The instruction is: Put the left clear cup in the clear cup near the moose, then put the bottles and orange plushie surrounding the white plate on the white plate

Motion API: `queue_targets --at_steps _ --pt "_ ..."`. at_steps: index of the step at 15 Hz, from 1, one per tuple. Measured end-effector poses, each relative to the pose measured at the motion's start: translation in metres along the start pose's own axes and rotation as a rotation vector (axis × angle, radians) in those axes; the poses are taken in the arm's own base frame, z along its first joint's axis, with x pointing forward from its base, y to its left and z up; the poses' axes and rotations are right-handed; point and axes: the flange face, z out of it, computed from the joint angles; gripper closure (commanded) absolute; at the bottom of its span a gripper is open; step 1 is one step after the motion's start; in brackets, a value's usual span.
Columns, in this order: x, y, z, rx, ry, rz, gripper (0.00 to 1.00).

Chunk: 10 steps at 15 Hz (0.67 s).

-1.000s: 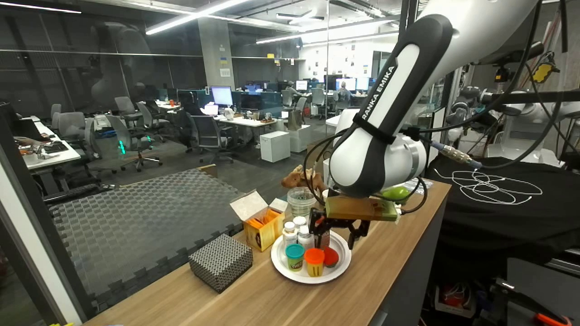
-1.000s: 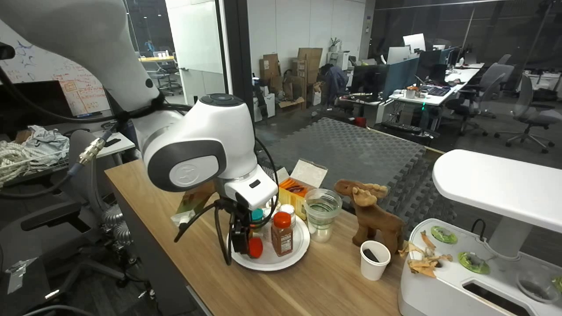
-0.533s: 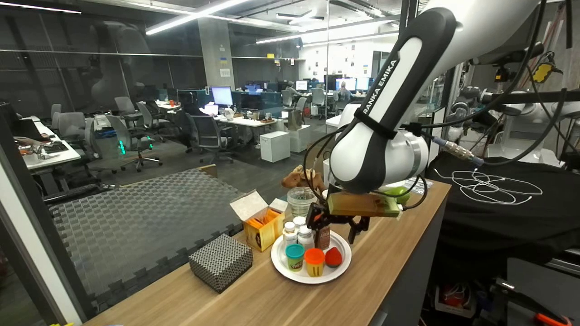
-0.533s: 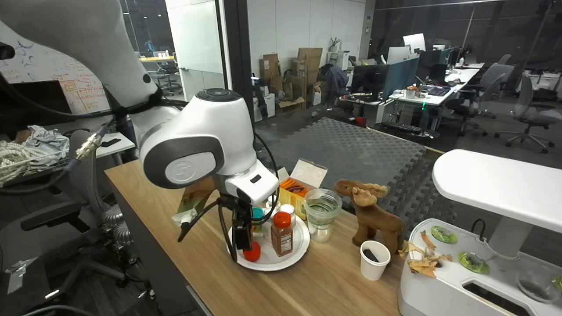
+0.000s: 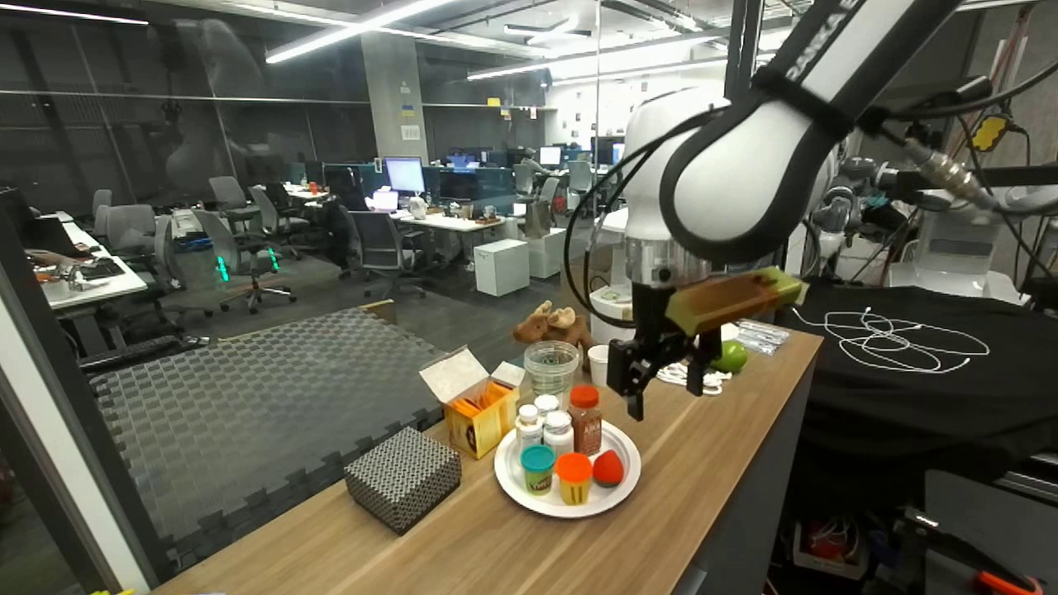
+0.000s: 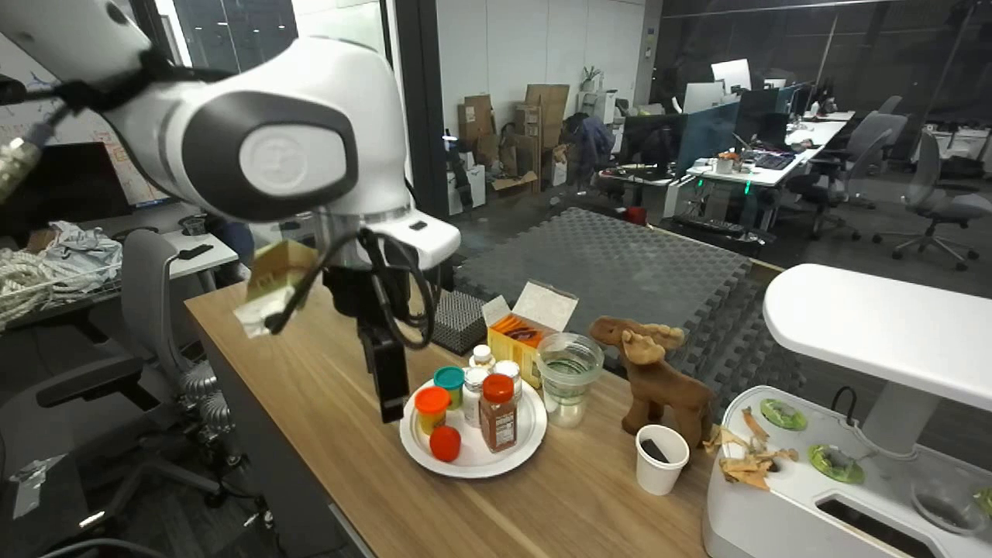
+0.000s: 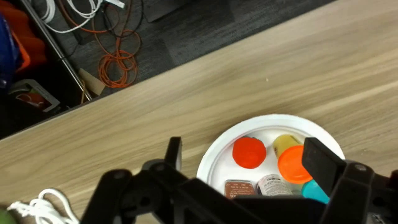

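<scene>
Nesting, apparently: inner cup (image 6: 570, 359) within outer clear cup (image 6: 566, 408)

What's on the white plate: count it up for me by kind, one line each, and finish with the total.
White-capped bottles: 3
Red-capped bottle: 1
Lidded tubs: 2
Red-orange plushie: 1
Total: 7

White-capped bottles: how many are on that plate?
3, huddled on the white plate. In an exterior view: the left bottle, the rear bottle and the right bottle beside the red-capped spice bottle. Both exterior views show three; hidden extras seem unlikely.
</scene>
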Motion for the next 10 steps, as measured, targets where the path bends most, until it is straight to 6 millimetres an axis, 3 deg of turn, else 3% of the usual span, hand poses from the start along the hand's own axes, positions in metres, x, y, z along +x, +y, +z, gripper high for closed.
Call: queue_targets --at_steps 6,10 --pt "-0.052 -0.006 -0.118 -0.078 -0.122 -0.311 0.0" --pt "-0.081 -0.006 -0.177 -0.088 -0.102 -0.46 0.0"
